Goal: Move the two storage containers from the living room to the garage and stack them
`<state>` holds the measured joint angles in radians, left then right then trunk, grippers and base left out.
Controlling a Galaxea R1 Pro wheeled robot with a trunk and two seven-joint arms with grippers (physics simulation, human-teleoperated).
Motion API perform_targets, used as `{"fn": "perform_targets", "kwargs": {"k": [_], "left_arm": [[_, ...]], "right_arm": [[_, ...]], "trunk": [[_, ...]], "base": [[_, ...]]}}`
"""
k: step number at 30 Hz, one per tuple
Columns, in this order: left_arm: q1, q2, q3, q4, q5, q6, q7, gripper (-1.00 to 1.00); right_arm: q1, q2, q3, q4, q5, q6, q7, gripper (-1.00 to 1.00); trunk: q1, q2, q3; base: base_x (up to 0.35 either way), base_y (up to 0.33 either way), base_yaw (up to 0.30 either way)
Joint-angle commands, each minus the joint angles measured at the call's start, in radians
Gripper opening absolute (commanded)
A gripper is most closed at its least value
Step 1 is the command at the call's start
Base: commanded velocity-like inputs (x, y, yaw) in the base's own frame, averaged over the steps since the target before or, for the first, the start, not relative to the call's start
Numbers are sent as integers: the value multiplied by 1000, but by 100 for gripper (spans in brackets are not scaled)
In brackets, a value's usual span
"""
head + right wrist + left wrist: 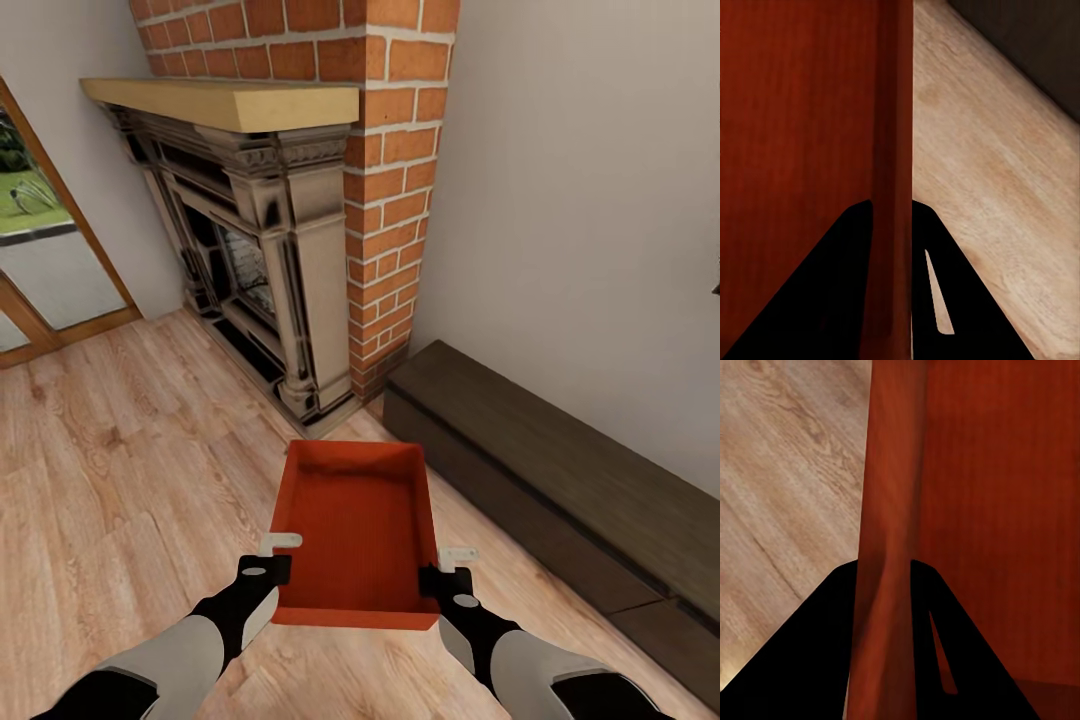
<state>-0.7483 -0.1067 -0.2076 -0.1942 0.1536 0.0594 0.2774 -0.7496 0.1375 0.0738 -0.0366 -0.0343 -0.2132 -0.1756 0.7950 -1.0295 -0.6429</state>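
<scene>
My left hand [268,562] & right hand [447,572] each clamp a side wall of the bin [358,530], apparently lifted over wood floor [120,480], near fireplace [250,250].

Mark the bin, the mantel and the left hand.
bin [358,525], head view, inner bottom.
mantel [225,103], head view, front edge.
left hand [272,568], head view, between fingertips at the bin's wall.
</scene>
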Motion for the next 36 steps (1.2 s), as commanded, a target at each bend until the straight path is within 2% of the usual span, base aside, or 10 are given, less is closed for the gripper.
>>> {"fn": "perform_targets", "kwargs": {"k": [1, 36], "left_arm": [[0, 1, 4, -4, -11, 7, 26, -100], [0, 1, 4, -4, -11, 7, 26, -100]], "right_arm": [[0, 0, -20, 1, 2, 0, -4, -100], [0, -3, -22, 1, -3, -2, -5, -100]], "trunk": [[0, -1, 1], [0, -1, 56]], "base": [[0, 0, 0], [0, 0, 0]]}}
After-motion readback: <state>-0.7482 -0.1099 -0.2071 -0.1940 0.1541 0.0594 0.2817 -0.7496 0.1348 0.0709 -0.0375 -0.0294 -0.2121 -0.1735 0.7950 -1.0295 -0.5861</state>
